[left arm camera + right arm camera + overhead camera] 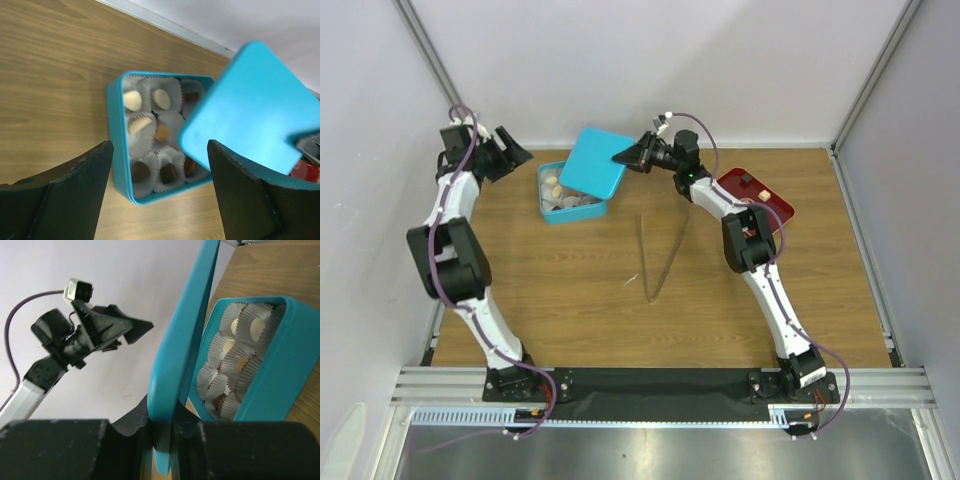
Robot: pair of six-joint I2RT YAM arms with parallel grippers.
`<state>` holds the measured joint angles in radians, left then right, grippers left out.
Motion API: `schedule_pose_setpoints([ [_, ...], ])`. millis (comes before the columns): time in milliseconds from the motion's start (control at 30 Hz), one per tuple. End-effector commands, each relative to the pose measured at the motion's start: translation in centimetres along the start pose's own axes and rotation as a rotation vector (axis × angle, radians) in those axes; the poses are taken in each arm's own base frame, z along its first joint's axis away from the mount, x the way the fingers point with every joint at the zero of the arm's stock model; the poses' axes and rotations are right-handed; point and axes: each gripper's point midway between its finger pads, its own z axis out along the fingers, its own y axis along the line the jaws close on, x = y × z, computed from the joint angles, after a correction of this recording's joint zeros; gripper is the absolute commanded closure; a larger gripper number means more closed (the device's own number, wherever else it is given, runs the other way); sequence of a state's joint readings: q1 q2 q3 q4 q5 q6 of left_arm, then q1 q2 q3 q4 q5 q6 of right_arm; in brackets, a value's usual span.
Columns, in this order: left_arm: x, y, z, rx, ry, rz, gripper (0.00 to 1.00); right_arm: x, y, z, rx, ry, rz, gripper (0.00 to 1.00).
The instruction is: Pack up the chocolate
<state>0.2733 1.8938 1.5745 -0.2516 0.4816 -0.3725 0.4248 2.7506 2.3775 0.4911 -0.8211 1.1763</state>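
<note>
1. Tongs (644, 258): lying open on the counter (540, 300), on the near side of the box and slightly to its right, apart from it.

2. Box (117, 165): blue and square, resting flat on the counter. It is lined with white fluted cups (172, 95).

3. Chocolate (162, 133): seated in the cups inside the box.
   - Cream pieces occupy the far and left cups.
   - A tan piece is at the centre.
   - Dark brown pieces fill the near row.
   - The cups on the right side of the box are partly hidden by the lid.

4. Tray (778, 208): red, on the counter well to the right of the box. A dark piece (745, 180) and a tan piece (763, 192) lie on it.

5. Lid (593, 163): blue and tilted, raised over the far right part of the box. Whether it touches the box rim cannot be told.

6. Right hand (628, 157): just right of the box, clamped narrowly on the right edge of the lid. In the right wrist view the lid (182, 350) stands edge-on, pinched between the two fingers (137, 420).

7. Left hand (510, 150): to the left of the box and a little farther back, clear of it. It is spread wide and holds nothing. In the left wrist view both fingers (85, 185) frame the box.
</note>
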Motion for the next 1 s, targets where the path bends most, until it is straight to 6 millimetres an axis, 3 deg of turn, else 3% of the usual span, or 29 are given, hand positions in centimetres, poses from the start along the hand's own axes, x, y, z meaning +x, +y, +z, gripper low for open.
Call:
schedule_pose_setpoints([
  [0,-2.1,0.1,0.9,0.003,-0.013,0.055,0.18,-1.4,4.9,-0.3,-0.143,-0.004,-0.095,1.0],
  [100,-3.0,1.5,2.6,-0.028,-0.034,0.044,0.23,-1.4,4.7,-0.5,-0.153,-0.012,-0.093,1.0],
  [133,-3.8,1.0,2.5,-0.026,-0.047,0.054,0.23,-1.3,4.4,-0.5,-0.149,-0.009,-0.088,1.0],
  [167,-2.6,1.8,3.4,-0.042,0.0,0.039,0.25,-1.4,5.2,-0.7,-0.177,-0.014,-0.084,1.0],
  [233,-3.2,2.2,3.7,-0.084,-0.003,0.084,0.25,-1.6,5.3,-1.0,-0.191,-0.023,-0.073,1.0],
  [367,-1.9,2.4,5.3,-0.068,0.023,0.102,0.21,-1.4,4.1,-0.3,-0.153,-0.015,-0.092,1.0],
  [500,-0.4,2.0,7.9,0.053,0.074,0.086,0.21,0.6,2.1,-0.4,-0.191,0.027,-0.03,1.0],
  [633,1.6,2.8,10.2,0.09,0.157,0.071,0.24,1.4,2.5,-0.6,-0.225,0.071,-0.064,1.0],
  [967,4.2,1.9,12.8,0.194,0.242,0.064,0.31,3.4,1.1,-1.0,-0.203,0.168,-0.052,1.0],
])
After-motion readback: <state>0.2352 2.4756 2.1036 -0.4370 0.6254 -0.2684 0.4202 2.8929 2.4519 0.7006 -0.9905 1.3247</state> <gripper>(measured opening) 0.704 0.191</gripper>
